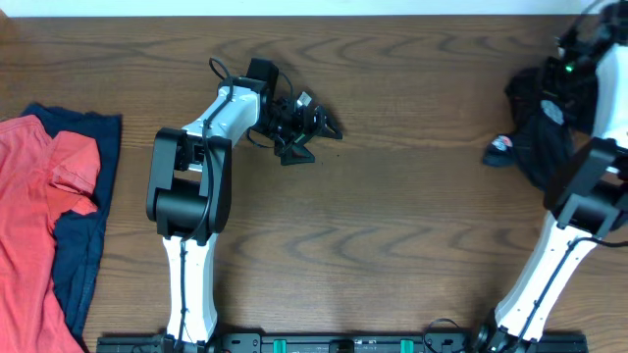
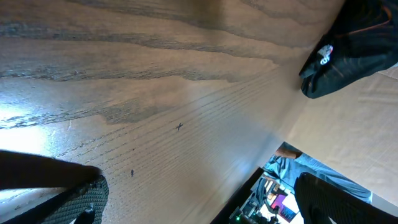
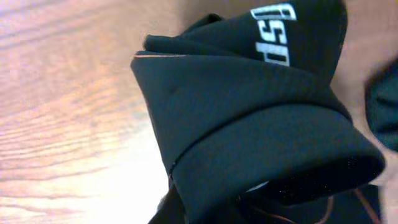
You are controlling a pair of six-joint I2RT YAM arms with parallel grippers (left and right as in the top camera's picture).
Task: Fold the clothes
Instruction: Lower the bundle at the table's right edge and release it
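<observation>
You see a table (image 1: pixel 392 226) of grained wood with a soft sheen. The black jersey (image 3: pixel 249 124) is smooth matt cloth, and the red top (image 1: pixel 29 206) at the left edge is matt too.

Overhead: fixed high above, facing straight down on most of the wooden surface (image 1: pixel 392 196), end to end.
Left wrist: low, skimming the surface obliquely toward its far edge.
Right wrist: very close on the black jersey (image 3: pixel 249 124), which fills about half the view.
Shared: the jersey appears in all three.
</observation>
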